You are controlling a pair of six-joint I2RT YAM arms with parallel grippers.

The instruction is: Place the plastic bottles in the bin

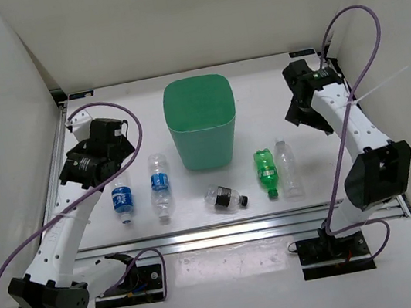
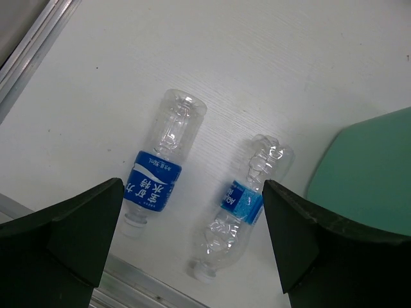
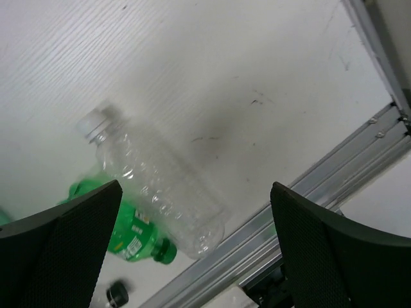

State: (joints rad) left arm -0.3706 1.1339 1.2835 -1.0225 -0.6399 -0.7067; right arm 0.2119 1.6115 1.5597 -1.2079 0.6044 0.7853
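So, first pick not yet begun: we see all five plastic bottles (image 1: 161, 188) lying on counter (image 1: 258, 91), none in bin (image 1: 204, 142). Left gripper (image 2: 192, 188) wide open, empty, above two blue-label bottles (image 1: 122, 201). Next, we judge: drop, clamp one body, avoid nudging neighbour. Bin upright mid-counter. Dark-label bottle (image 1: 226, 198), green bottle (image 1: 266, 172), plain clear bottle (image 1: 288, 168) further right. Right gripper (image 3: 196, 189) open, empty, over last two.

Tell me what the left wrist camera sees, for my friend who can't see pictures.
Two clear, blue-labelled bottles lie on the white table: the smooth bottle and, beside it, the crumpled bottle. A corner of the green bin shows at the right edge, and the left gripper hangs above with its dark fingers wide open.
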